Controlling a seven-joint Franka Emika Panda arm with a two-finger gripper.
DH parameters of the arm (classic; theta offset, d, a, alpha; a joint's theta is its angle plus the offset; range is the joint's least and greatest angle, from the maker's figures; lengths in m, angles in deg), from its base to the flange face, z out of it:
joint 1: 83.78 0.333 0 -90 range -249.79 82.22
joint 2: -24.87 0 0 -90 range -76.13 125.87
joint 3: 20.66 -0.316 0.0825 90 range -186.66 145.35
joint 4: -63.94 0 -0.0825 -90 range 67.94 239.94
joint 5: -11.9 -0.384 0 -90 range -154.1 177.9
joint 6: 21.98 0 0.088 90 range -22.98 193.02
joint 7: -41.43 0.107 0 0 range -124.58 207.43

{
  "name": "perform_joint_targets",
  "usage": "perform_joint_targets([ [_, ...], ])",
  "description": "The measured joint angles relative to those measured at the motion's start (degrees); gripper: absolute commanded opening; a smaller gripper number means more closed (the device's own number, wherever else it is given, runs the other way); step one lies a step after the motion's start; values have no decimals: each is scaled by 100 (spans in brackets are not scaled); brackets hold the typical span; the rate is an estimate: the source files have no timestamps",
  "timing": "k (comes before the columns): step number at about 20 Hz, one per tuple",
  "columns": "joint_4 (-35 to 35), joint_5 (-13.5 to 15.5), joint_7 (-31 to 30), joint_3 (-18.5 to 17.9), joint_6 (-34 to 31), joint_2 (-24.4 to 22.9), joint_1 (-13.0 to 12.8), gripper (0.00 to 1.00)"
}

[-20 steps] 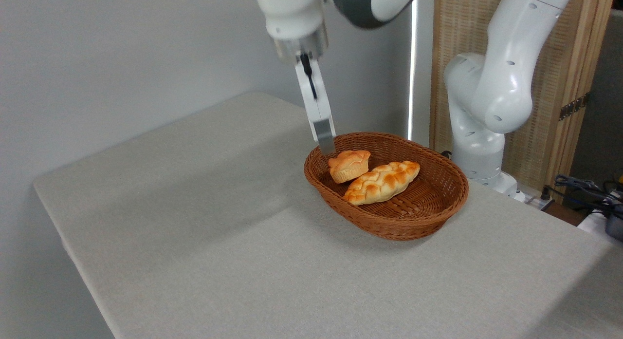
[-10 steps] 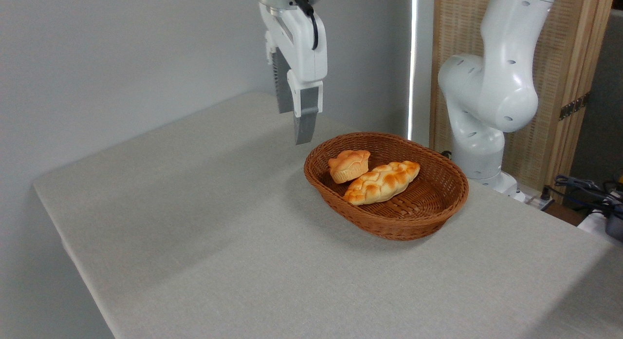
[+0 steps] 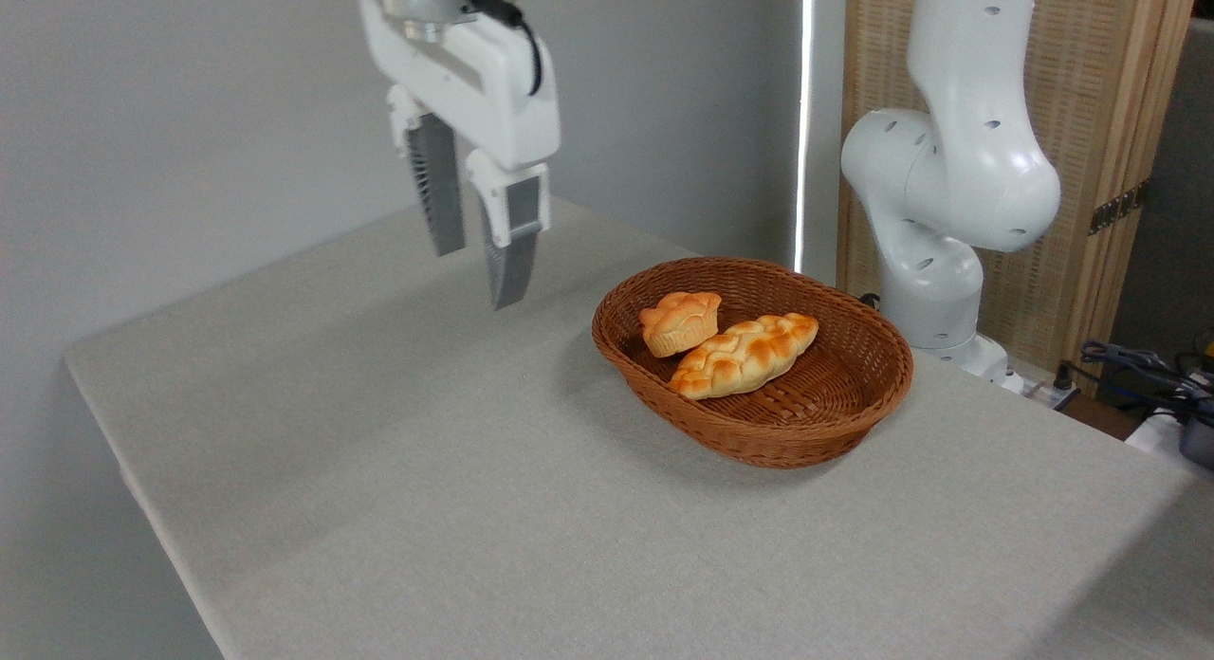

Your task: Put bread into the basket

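My gripper (image 3: 479,271) hangs up-left of the basket (image 3: 754,432), well clear, fingers pointing down, jaws apart w/ nothing between. Arm base upright behind the basket.

Count on inspection: one table (image 3: 398,470); one basket (image 3: 806,423); two bread items in the basket, namely one round bun (image 3: 679,322) and one braided loaf (image 3: 743,354); one robot arm (image 3: 958,167) with one pincer (image 3: 479,271) of two fingers (image 3: 512,252).

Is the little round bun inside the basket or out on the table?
Inside. The bun sits in the wicker basket, beside the braided loaf.
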Motion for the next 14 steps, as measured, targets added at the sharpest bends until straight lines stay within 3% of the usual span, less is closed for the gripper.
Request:
perform_joint_targets([
  [4, -393, -115, -185, 247, -6, 402, 333, 100],
  [8, -449, -284, -213, 454, -47, 453, 553, 100],
  [14, -471, -476, -236, 536, -231, 452, 622, 100],
])
